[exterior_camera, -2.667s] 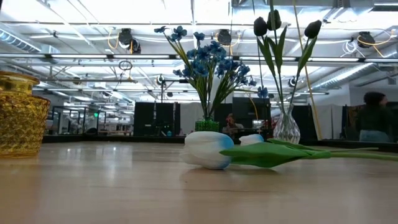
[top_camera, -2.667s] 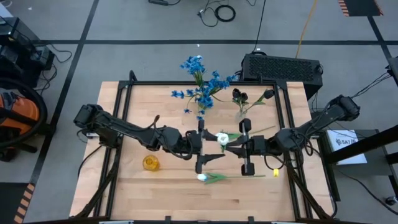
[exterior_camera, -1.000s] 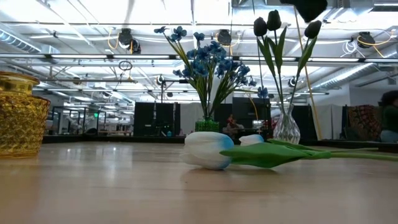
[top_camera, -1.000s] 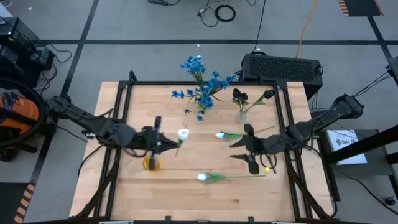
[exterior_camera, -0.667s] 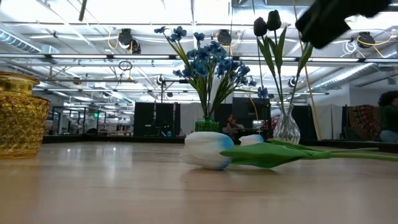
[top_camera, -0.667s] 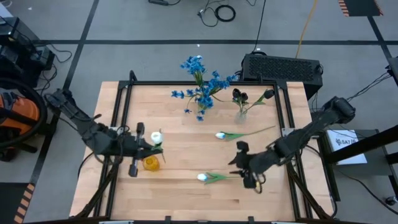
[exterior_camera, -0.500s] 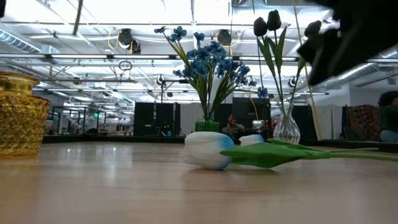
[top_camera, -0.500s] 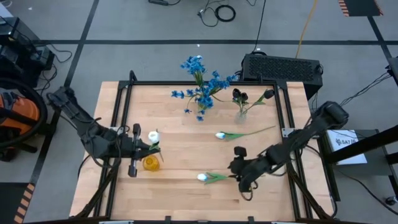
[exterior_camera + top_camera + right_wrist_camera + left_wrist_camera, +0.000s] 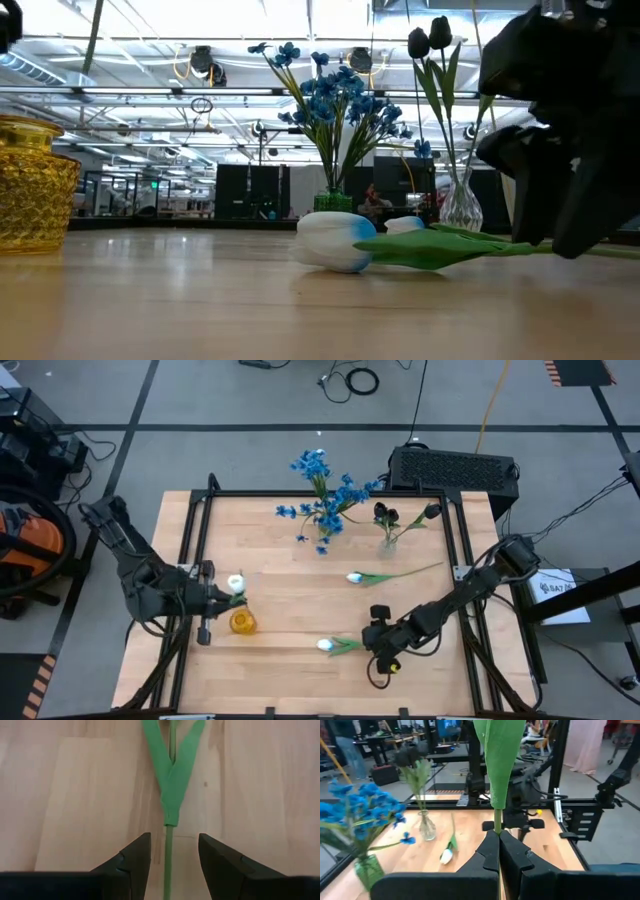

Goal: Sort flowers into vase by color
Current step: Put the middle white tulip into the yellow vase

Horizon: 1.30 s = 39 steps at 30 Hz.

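Wooden surface (image 9: 300,660) carries all items, placed here against the yellow vase (image 9: 242,622). Left gripper (image 9: 207,603), clenched on a white tulip (image 9: 236,583) by its stem, has carried it from mid-surface to just beside that vase; insertion appears imminent. Right gripper (image 9: 380,651), fingers parted, has descended well right of the vase, straddling the lying white tulip's stem (image 9: 168,851), ungrasped

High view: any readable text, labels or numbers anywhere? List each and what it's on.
White sheet on the stand right of the table: carries dark print, too small and blurred to read.
Orange-and-black striped floor marking at top right: stripes only, no words.
Nothing else in any view bears legible text.
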Tool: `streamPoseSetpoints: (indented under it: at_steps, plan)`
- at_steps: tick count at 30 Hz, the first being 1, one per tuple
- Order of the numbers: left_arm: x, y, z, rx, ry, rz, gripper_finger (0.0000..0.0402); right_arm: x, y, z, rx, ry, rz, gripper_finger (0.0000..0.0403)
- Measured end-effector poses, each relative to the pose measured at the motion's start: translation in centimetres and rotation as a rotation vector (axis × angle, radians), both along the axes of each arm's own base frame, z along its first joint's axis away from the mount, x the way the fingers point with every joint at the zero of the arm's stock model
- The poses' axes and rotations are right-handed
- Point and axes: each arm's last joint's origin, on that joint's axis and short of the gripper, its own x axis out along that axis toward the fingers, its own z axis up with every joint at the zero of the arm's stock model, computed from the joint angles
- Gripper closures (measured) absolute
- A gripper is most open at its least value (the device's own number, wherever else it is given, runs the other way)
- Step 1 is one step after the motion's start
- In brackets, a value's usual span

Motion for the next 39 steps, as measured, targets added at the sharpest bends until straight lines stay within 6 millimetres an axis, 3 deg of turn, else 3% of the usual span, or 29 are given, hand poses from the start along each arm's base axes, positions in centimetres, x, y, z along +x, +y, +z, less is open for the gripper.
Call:
streamPoseSetpoints:
  at_steps: [5, 15, 22, 39]
  plan:
    - [-1.5, 0.5, 0.7, -0.024, -0.029, -0.001, 0.0402, 0.2, -0.2, -0.4, 0.002, 0.012, -0.024, 0.0267]
    - [-2.8, 1.3, -1.5, -0.112, 0.073, 0.128, 0.0402, 0.7, -0.6, -1.2, 0.017, 0.044, -0.025, 0.0392]
    - [-2.9, 0.6, -1.8, -0.106, 0.085, 0.107, 0.0402, 0.8, -0.5, -0.8, 0.03, 0.011, 0.015, 0.0393]
    - [-1.5, -1.9, -4.1, 0.036, 0.157, 0.114, 0.0385, 0.9, -0.4, 2.5, 0.077, -0.139, 0.059, 0.04]
